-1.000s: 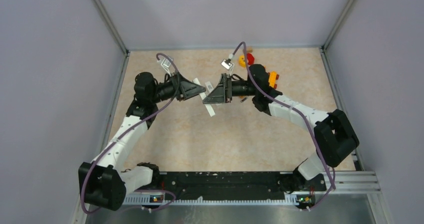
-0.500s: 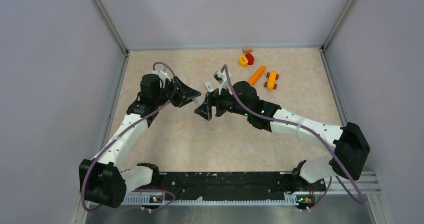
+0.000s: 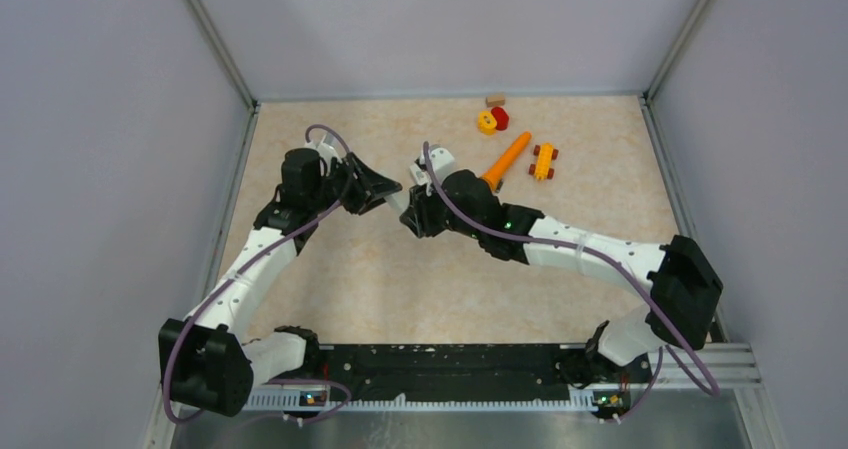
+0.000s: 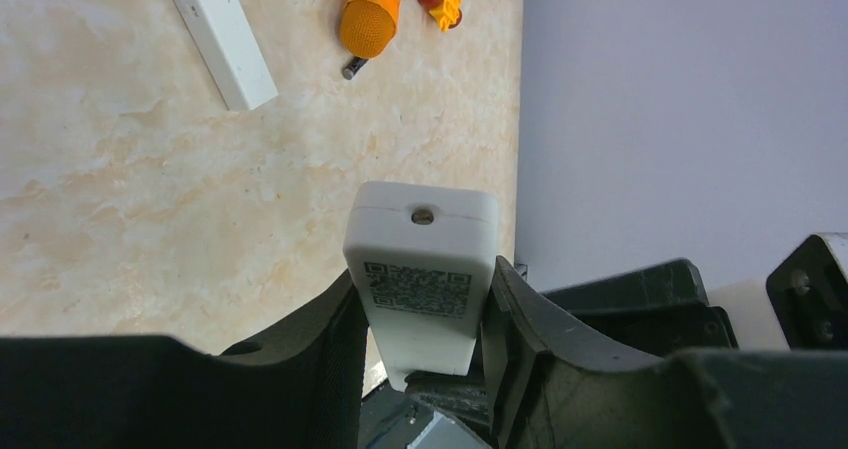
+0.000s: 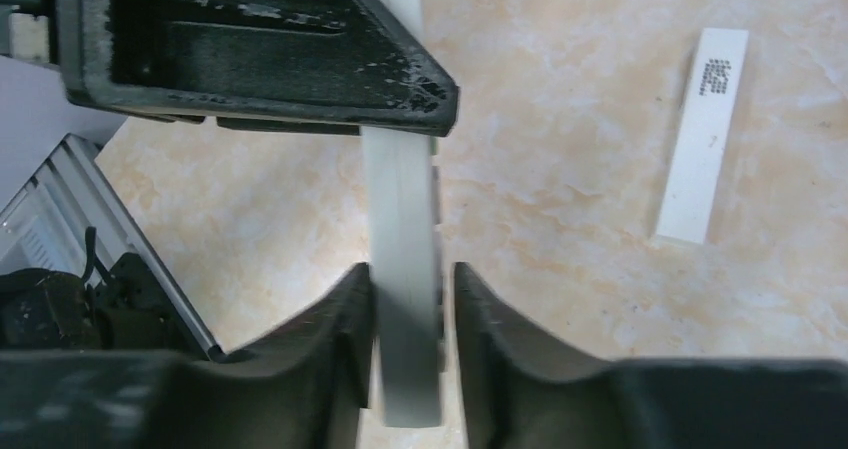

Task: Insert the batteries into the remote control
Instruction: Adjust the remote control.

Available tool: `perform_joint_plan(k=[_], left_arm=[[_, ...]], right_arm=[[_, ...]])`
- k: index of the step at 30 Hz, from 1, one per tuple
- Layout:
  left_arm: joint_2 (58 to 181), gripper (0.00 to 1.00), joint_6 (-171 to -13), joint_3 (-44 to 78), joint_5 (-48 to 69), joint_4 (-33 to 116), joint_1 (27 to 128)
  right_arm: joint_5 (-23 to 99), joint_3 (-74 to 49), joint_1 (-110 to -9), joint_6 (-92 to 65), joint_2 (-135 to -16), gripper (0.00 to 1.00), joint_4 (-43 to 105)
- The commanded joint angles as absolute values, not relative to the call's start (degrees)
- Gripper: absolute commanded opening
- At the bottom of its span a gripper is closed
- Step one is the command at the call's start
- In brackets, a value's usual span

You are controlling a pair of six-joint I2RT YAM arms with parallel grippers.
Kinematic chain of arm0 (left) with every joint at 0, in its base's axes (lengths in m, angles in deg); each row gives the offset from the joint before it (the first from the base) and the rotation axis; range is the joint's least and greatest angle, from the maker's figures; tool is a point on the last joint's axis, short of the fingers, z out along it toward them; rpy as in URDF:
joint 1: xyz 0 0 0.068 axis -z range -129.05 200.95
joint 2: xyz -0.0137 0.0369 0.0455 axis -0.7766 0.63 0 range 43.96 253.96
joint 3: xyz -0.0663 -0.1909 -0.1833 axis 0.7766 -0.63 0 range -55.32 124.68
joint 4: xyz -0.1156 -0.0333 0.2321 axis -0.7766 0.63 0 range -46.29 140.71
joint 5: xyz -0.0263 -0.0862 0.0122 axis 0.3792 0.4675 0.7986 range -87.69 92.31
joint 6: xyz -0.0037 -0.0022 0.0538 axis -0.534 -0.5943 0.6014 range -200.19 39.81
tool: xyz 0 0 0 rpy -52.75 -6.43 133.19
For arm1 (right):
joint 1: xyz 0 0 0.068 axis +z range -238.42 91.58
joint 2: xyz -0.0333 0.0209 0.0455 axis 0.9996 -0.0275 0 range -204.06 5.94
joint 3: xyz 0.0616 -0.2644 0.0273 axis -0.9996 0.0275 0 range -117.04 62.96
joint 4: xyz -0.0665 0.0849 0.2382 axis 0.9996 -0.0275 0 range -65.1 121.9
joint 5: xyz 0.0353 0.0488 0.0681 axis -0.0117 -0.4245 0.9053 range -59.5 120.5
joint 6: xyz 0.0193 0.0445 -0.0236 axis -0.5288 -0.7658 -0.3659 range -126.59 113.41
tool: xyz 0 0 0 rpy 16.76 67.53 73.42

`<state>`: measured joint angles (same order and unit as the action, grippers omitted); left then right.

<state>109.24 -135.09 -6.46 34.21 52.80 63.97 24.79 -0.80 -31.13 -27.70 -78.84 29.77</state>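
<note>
Left tool [image 4: 422,287] clamping remote control [image 4: 421,231] above surface [image 4: 150,219], left of centre. Long axis running rightward into right tool [image 5: 412,277], fingers straddling it; grip there unclear. Battery [image 4: 352,67] lying farther right, beside microphone [image 4: 378,9], likely nearer right arm. Left wrist showing battery; right wrist showing white strip [image 5: 703,134] instead.

White remote control [image 4: 421,259], orange microphone [image 4: 376,13]
</note>
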Motion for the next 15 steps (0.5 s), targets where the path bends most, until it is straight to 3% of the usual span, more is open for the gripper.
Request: perform_joint_plan(k=[1,3,4,5,7,11,15], left_arm=[[108.66,0.12,-134.68,-4.65,35.45,50.42,63.96],[108.21,0.37,-132.96,-4.05,36.47,50.25,63.88],[107.76,0.55,-131.27,-3.61,37.26,50.45,63.87],[107.17,0.72,-129.3,-3.15,37.28,51.12,63.87],[105.49,0.96,-125.5,-2.7,35.93,52.26,63.69],[102.15,0.99,-122.83,-3.68,39.32,48.9,61.25],[101.38,0.99,-126.23,-3.73,52.04,39.74,59.4]], right_arm=[[28.04,-2.92,-30.76,-28.65,-79.55,0.27,34.02],[29.84,-2.88,-31.12,-29.45,-79.67,0.14,34.62],[30.24,-2.75,-31.37,-30.25,-79.59,0.1,34.89],[32.36,-2.37,-32.1,-31.17,-79.23,0.08,35.56],[37.11,-1.04,-34.66,-33.71,-78.06,0.05,38.1],[53.48,2.54,-41.39,-40.65,-75.31,0.03,48.23],[66.81,3.83,-46.39,-48.69,-75.04,0.03,57.03]])
